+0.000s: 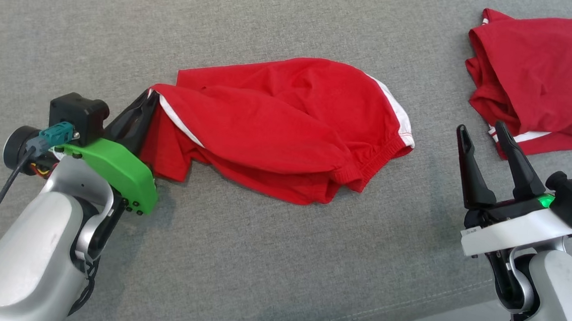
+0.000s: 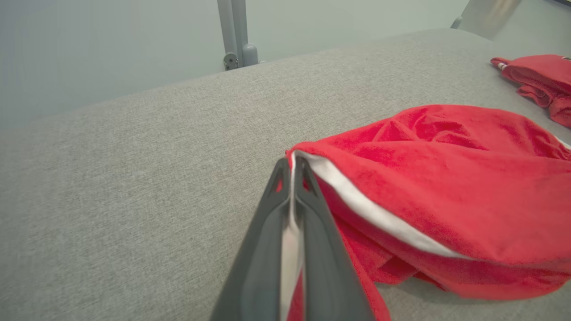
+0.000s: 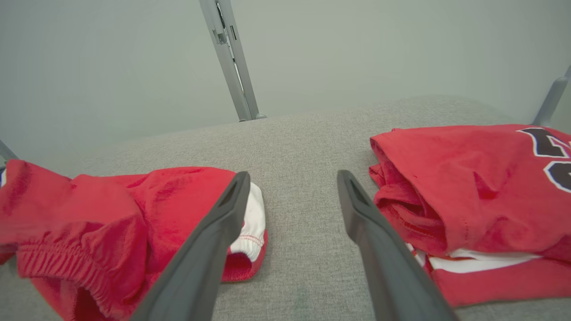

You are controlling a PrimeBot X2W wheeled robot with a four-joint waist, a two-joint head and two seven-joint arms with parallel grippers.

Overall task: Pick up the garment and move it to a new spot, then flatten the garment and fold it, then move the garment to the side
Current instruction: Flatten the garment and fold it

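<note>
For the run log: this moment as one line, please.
left pincer: shut on red shorts, at corner | right pincer: open, empty, between garments | red shorts: crumpled | red shirt: folded, far right

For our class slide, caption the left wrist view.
Left gripper, jaws shut on the red shorts at the white stripe, on a grey cushion.

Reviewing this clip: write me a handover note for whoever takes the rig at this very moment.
Left tool: shut on the white-striped edge of the red shorts.
Right tool: open, empty, between the shorts and the folded red shirt.
Shorts: crumpled on the grey surface.
Done: grasp made; cannot tell whether the move to a new spot is complete.
Left: flatten, fold, move aside.
</note>
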